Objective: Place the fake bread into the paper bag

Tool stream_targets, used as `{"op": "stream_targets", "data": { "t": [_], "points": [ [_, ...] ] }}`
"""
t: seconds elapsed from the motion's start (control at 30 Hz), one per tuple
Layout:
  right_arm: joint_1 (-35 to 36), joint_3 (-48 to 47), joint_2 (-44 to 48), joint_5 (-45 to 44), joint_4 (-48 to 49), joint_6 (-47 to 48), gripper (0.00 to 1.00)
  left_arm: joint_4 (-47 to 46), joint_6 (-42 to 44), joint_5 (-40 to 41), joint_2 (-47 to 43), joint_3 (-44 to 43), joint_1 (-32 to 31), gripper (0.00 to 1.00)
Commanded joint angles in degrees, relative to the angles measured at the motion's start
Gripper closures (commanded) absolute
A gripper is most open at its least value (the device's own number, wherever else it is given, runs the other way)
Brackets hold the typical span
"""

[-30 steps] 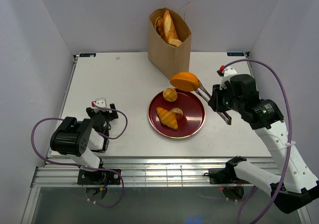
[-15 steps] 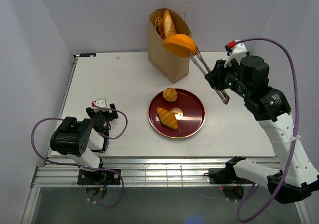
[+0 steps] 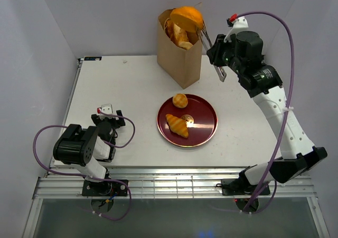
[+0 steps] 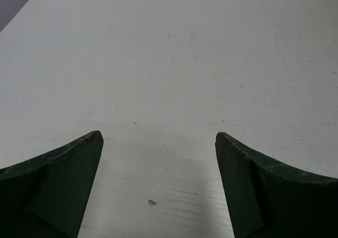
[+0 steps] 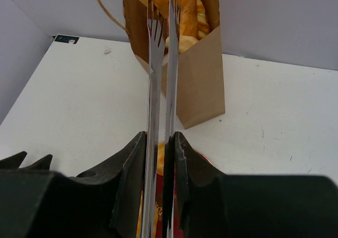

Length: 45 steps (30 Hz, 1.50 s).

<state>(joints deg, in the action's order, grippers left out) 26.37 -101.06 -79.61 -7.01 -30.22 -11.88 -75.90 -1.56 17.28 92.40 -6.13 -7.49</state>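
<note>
The brown paper bag (image 3: 179, 58) stands at the back of the table with a baguette and other breads (image 3: 178, 36) in it. My right gripper (image 3: 217, 55) is shut on metal tongs (image 3: 203, 37), and the tongs pinch an orange round bun (image 3: 186, 17) right above the bag's mouth. In the right wrist view the gripper (image 5: 158, 137) clamps the tongs (image 5: 158, 63), which reach to the bag (image 5: 200, 84). A small round bun (image 3: 180, 100) and a croissant (image 3: 177, 125) lie on the dark red plate (image 3: 208, 127). My left gripper (image 3: 108, 116) (image 4: 158, 137) is open and empty, low over the table.
The plate sits mid-table in front of the bag. White enclosure walls stand close on the left, right and back. The bag's twisted handle (image 5: 105, 10) sticks up at its left. The left arm's purple cable (image 3: 45, 137) loops at the near left.
My right gripper has lifted the bun in the tongs from beside the plate, up and back, to above the bag's mouth. The left arm has not moved.
</note>
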Motion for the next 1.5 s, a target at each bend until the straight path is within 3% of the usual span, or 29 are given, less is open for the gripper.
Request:
{"op": "stream_targets", "data": {
  "t": [0.0,0.3,0.43,0.53,0.73,1.0,1.3,1.47],
  "points": [
    [-0.09,-3.62,-1.77,-3.8,8.15,-1.65,0.92,-5.66,-0.72,-0.75,-1.08,-0.55,0.28,0.02],
    [-0.7,-5.82,-8.01,-3.02,9.83,-2.53,0.91,-5.66,-0.72,-0.75,-0.99,-0.55,0.19,0.02],
    [-0.71,-5.21,-8.98,-1.35,9.74,-2.71,0.68,-5.66,-0.72,-0.75,-0.99,-0.55,0.19,0.02],
    [-0.88,-4.59,-8.98,-1.17,9.74,-2.8,0.58,-5.66,-0.72,-0.75,-0.99,-0.46,0.19,0.02],
    [-1.14,-3.97,-8.1,-0.56,9.74,-2.8,0.52,-5.66,-0.72,-0.75,-0.99,-0.46,0.19,0.02],
    [-1.32,-2.74,-7.49,1.46,9.65,-2.8,0.5,-5.58,-0.72,-0.75,-0.99,-0.46,0.28,0.02],
    [-1.58,-2.48,-4.24,2.17,9.65,-2.01,0.6,-5.58,-0.72,-0.75,-1.08,-0.55,0.19,0.02],
    [-1.59,3.13,1.21,-0.11,12.19,-2.01,0.6,-5.66,-0.72,-0.75,-0.99,-0.55,0.28,0.02]
  ]
}}
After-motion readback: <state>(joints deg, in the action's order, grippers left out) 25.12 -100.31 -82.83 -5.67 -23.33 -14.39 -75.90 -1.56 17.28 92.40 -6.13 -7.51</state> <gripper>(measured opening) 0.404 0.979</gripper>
